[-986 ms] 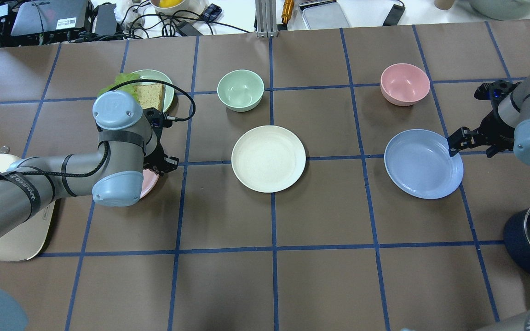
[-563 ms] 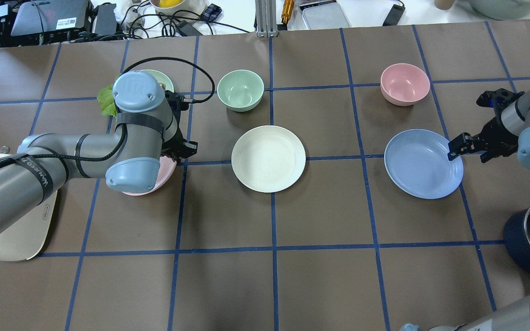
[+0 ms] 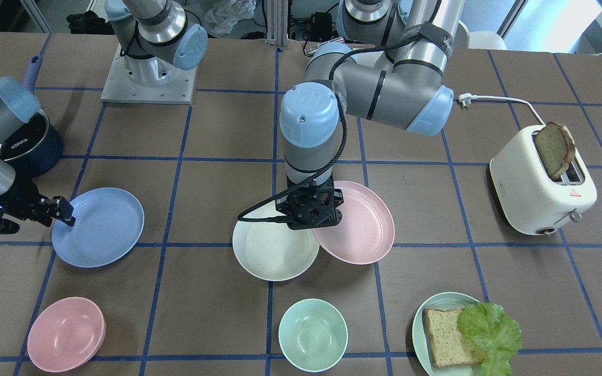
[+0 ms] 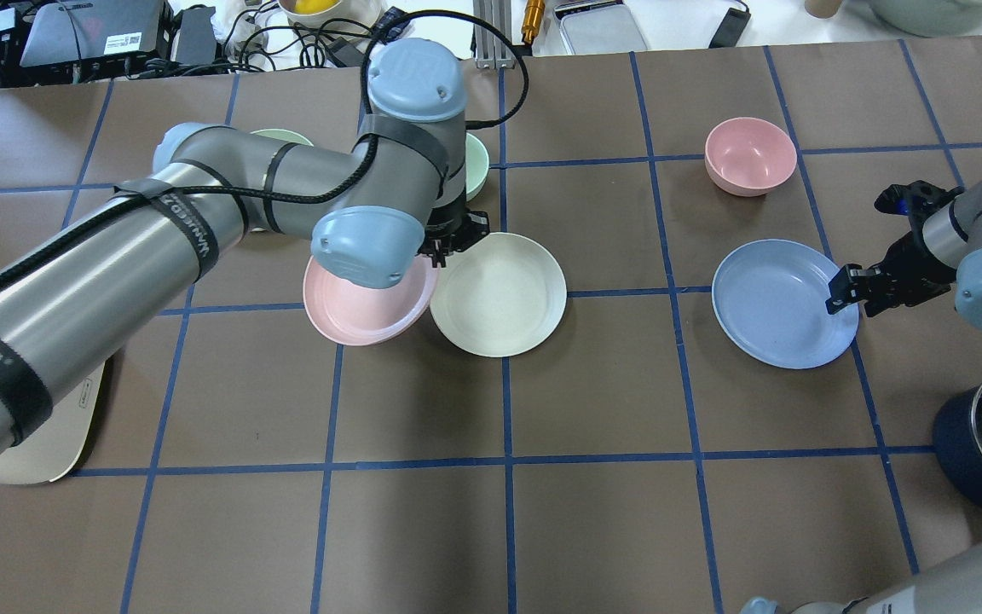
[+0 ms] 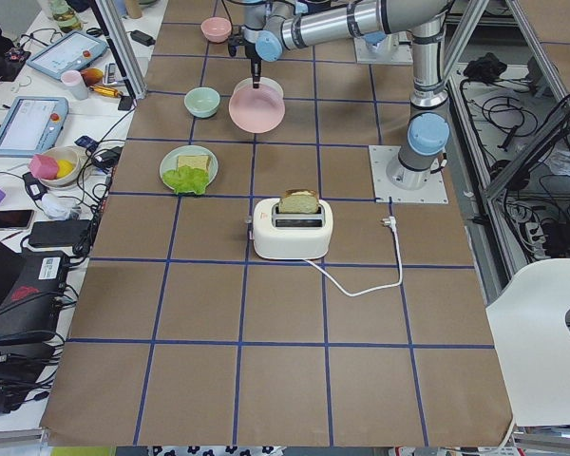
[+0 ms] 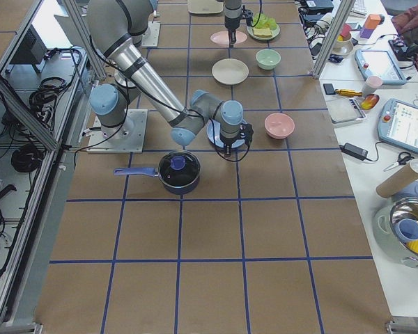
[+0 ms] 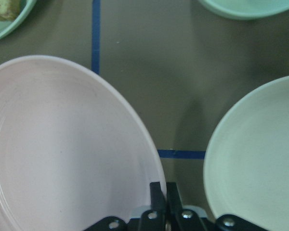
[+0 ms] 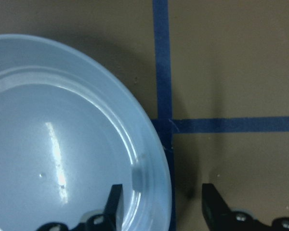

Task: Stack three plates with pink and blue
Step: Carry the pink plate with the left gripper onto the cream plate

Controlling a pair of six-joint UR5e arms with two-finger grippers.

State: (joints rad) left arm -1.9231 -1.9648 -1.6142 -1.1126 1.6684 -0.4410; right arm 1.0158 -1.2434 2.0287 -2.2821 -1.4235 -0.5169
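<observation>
Over the left half of the table (image 4: 593,512), as the overhead view has it, we find the left gripper (image 4: 437,254) with its fingers pressed together on the rim of the pink plate (image 4: 361,305). It pinches the plate at the edge nearest the table's middle. The plate is held hollow side up and hangs out to the left of the gripper. Being round, it has no long axis to speak of. Its right edge overlaps the left edge of the cream plate (image 4: 499,294), which lies flat and face up at the centre. Just behind that, the arm's wrist hides most of the mint bowl (image 4: 476,166).

Further right we see the pink bowl (image 4: 751,155) standing upright, well apart from the cream plate. Near it the blue plate (image 4: 776,303) lies flat, face up. The right gripper (image 4: 840,290) sits at this plate's right rim with its fingers apart (the wrist view shows one inside the rim and one outside it).
</observation>
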